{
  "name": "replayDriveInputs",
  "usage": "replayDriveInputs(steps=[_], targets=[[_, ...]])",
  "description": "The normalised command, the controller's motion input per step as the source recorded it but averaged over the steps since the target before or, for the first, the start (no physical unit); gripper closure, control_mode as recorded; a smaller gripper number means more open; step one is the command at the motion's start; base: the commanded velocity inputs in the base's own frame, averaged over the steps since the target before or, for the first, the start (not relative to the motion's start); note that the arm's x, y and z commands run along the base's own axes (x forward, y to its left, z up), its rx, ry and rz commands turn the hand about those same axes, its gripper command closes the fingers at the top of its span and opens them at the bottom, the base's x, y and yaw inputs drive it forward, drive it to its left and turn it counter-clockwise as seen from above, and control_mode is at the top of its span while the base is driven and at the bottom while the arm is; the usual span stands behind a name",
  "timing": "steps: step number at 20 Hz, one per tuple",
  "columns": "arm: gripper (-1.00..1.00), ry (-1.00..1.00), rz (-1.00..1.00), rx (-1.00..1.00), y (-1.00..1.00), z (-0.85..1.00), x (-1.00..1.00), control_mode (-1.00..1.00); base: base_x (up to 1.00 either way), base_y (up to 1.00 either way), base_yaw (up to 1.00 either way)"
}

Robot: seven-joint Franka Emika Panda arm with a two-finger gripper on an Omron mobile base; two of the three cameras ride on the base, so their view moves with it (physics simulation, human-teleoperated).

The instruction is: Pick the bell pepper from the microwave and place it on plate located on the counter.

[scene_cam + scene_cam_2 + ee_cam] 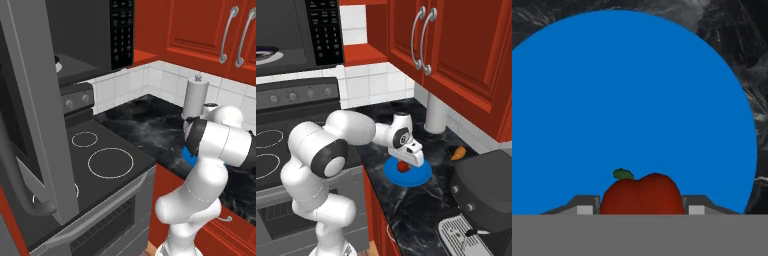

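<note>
A black stove (107, 165) with white ring burners sits at the counter's left edge, its knob panel (293, 95) against the white tiled wall (125, 82). A paper towel roll (436, 112) stands upright at the counter's back edge, under red upper cabinets (456, 45) with curved silver handles (423, 42). A small orange item (458, 152) lies near the counter's right rear corner, just beside a dark grey appliance (486, 185). Red lower cabinets (170, 187) run beneath.

- One blue plate (407, 174)
- One red bell pepper (402, 166)
- One microwave (85, 35)
- Two full burner rings (110, 163)
- Two cabinet handles (422, 41)
- One white dish (267, 54)
</note>
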Motion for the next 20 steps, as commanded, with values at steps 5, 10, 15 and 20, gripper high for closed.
replayDriveInputs(steps=[5, 10, 15, 20], targets=[[-1.0, 0.0, 0.0, 0.0, 0.0, 0.0, 0.0, -1.0, 0.0, 0.0, 0.0], [-1.0, 0.0, 0.0, 0.0, 0.0, 0.0, 0.0, -1.0, 0.0, 0.0, 0.0], [-1.0, 0.0, 0.0, 0.0, -0.02, 0.0, 0.0, -1.0, 0.0, 0.0, 0.0], [-1.0, -0.06, 0.0, 0.0, -0.07, 0.48, -0.11, -1.0, 0.0, 0.0, 0.0]])
